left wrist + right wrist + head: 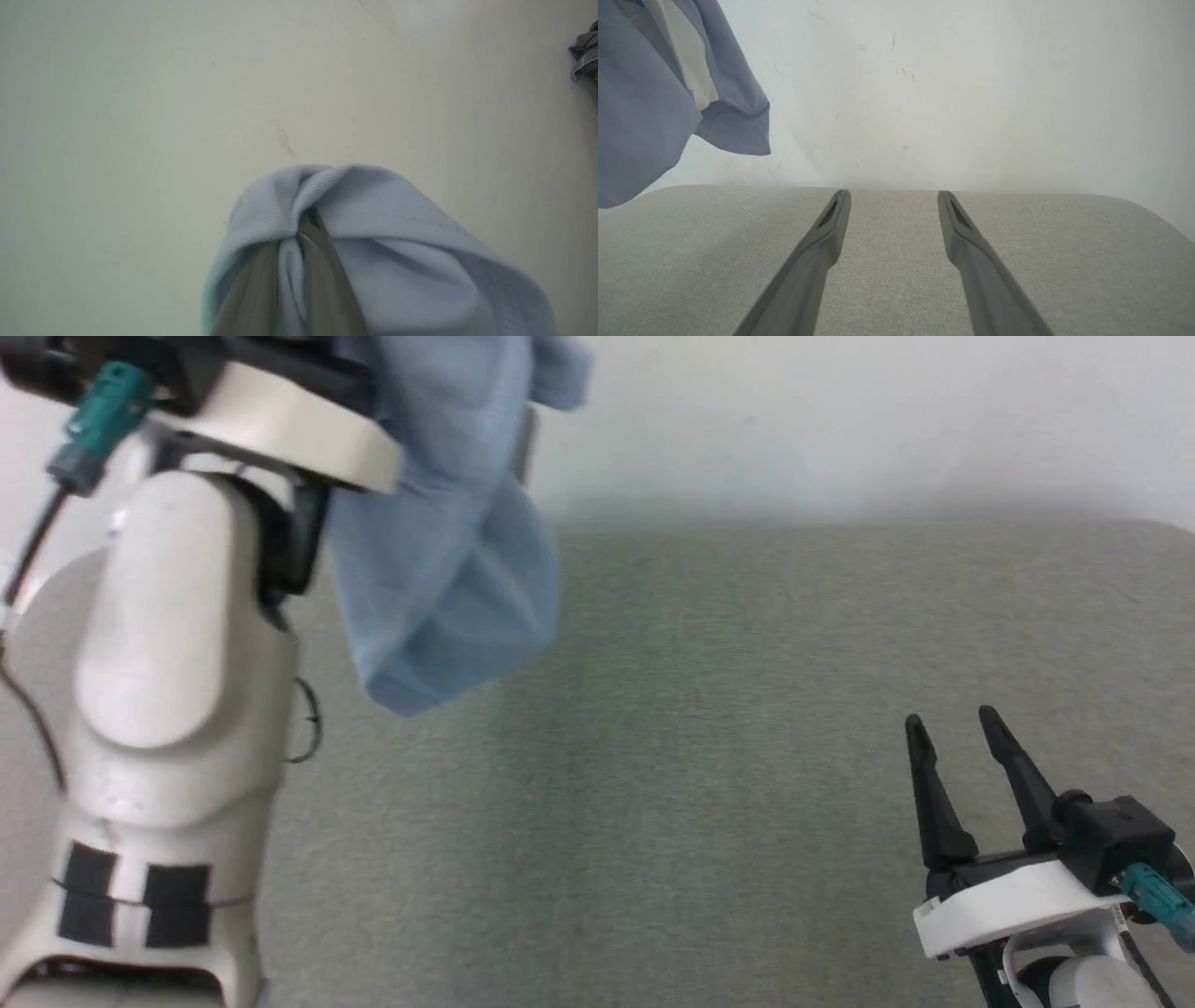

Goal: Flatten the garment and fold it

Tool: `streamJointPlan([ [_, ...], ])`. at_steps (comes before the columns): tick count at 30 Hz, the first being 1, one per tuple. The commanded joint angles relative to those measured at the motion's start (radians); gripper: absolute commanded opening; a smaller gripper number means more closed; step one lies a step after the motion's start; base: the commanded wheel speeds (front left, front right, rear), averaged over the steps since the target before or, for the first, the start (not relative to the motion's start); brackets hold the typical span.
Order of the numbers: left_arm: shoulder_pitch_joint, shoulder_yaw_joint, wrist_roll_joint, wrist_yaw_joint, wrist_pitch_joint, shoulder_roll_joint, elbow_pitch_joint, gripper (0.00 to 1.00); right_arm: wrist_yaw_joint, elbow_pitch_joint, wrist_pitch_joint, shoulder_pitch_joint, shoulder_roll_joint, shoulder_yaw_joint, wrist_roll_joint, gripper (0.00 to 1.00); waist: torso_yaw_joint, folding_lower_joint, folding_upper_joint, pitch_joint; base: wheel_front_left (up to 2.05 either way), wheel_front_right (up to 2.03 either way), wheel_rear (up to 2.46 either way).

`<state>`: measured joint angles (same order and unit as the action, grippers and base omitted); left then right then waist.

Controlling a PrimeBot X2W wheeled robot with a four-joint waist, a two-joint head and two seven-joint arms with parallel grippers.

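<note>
The left gripper [303, 228], clenched on a bunch of the garment [448, 569], holds it aloft at eleven o'clock above the grey surface [747, 756], probably so the fabric hangs loose, while the right gripper [952, 723] sits spread and empty at four o'clock.

right gripper [894, 193] fingers [826, 238] apart | garment [640, 116] hanging upper left | grey surface [1087, 261] below

The left arm [177, 644] is raised, the left gripper [301, 231] clamped on the garment [448, 551]; the right gripper [950, 719] is held low, spread wide.
</note>
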<state>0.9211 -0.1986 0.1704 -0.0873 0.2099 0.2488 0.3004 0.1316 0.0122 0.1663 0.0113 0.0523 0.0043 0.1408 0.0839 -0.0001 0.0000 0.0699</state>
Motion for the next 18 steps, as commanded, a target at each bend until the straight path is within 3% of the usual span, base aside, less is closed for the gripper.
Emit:
streamJointPlan([
  [1, -0.034, -0.015, 0.018, 0.002, -0.022, -0.034, -0.039, 0.00, -0.001, -0.008, -0.004, -0.015, -0.002, -0.006, 0.007, 1.00, -0.090, 0.0001, 0.0000, -0.024, 0.00, 0.00, 0.00],
  [9, -0.337, -0.052, 0.136, 0.064, -0.070, -0.159, -0.087, 0.00, -0.001, -0.035, -0.013, -0.020, -0.002, -0.023, 0.011, 1.00, -0.196, 0.0001, 0.0000, 0.002, 0.00, 0.00, 0.00],
  [14, -0.599, -0.065, 0.187, 0.119, -0.040, -0.180, 0.096, 0.00, -0.001, -0.037, -0.017, -0.025, -0.002, -0.019, 0.016, 1.00, -0.236, 0.0001, 0.0000, 0.011, 0.00, 0.00, 0.00],
  [18, -0.689, -0.080, 0.206, 0.135, -0.012, -0.188, 0.199, 0.00, -0.001, -0.038, -0.019, -0.031, -0.002, -0.015, 0.016, 1.00, -0.242, 0.0001, 0.0000, 0.010, 0.00, 0.00, 0.00],
])
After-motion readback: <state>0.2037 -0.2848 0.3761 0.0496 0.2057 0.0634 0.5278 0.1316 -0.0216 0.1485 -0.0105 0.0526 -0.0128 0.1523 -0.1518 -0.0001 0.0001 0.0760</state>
